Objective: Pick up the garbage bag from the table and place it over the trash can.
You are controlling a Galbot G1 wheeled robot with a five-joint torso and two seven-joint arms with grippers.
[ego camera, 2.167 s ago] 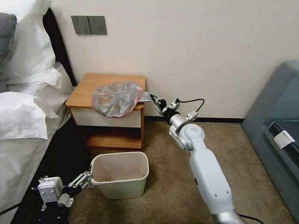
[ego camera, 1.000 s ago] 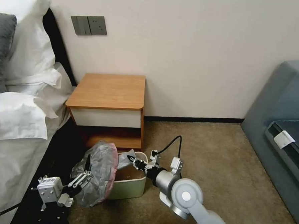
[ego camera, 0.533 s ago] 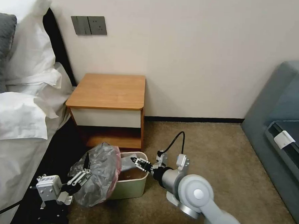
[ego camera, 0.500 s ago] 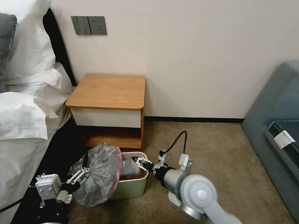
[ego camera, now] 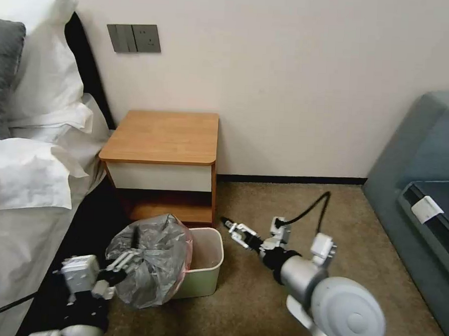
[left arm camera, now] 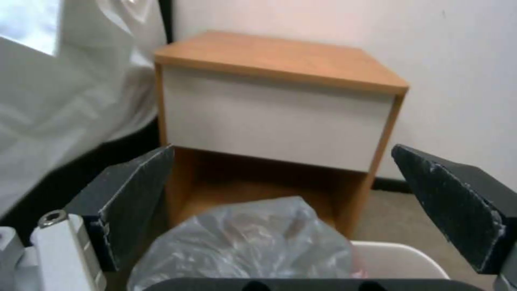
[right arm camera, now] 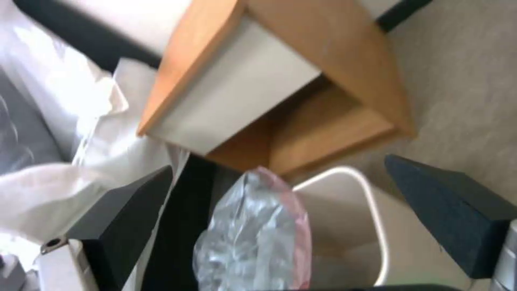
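The garbage bag (ego camera: 151,269), crinkled grey plastic with a pinkish-red rim, bunches over the left end of the cream-white trash can (ego camera: 216,238) on the carpet. My left gripper (ego camera: 131,246) is open, its fingers spread wide at the bag; one dark finger shows in front of the plastic. In the left wrist view the garbage bag (left arm camera: 248,242) lies low between the spread fingers of the left gripper (left arm camera: 282,151), with the table (left arm camera: 280,60) behind. My right gripper (ego camera: 230,225) hangs open and empty just right of the can. The table (ego camera: 161,134) top is bare.
A bed with white pillows (ego camera: 28,173) borders the left side. A grey sofa (ego camera: 423,198) stands at the right. Open carpet (ego camera: 293,201) lies between the table and the sofa. The wall (ego camera: 290,66) runs behind the table.
The right gripper has let go of the bag and pulled back to the right, off the can. The bag has shifted slightly right over the can's left end.
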